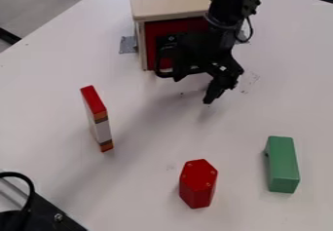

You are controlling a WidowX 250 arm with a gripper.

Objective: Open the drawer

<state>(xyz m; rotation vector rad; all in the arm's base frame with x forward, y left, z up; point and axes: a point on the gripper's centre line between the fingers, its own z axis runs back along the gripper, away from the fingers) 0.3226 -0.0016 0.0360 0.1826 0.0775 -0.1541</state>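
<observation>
So I'm on drawer duty, and my hand (193, 88) hangs right up by the red front of the drawer (151, 37), which sits just behind it, tucked under the top of the pale wooden cabinet (170, 1). Fingers are spread wide and I can't see anything between them. The drawer looks closed from what shows past my hand, but my hand covers a good part of the front, so I honestly can't tell where the handle is or whether I'm touching anything. My guess is it's a light wooden box, stiff walls, nothing fragile, maybe a bit sticky for the first bit of travel and then easy. The painted face is probably too smooth and flat to pinch, so I'd want the handle, taken near its middle, or a finger hooked behind it, then a straight, level pull away from the cabinet. Pull off-centre and it could twist and jam; yank too hard and the whole cabinet might drag, though the grey tape (128, 45) at its foot likely helps hold it to the counter (146, 191). Out past my hand, on the camera's side, there's a red six-sided block (197, 183), a green block (282, 164) and a narrow red-topped block (98, 118), all well apart from it, so I reckon the drawer has room to slide.
</observation>
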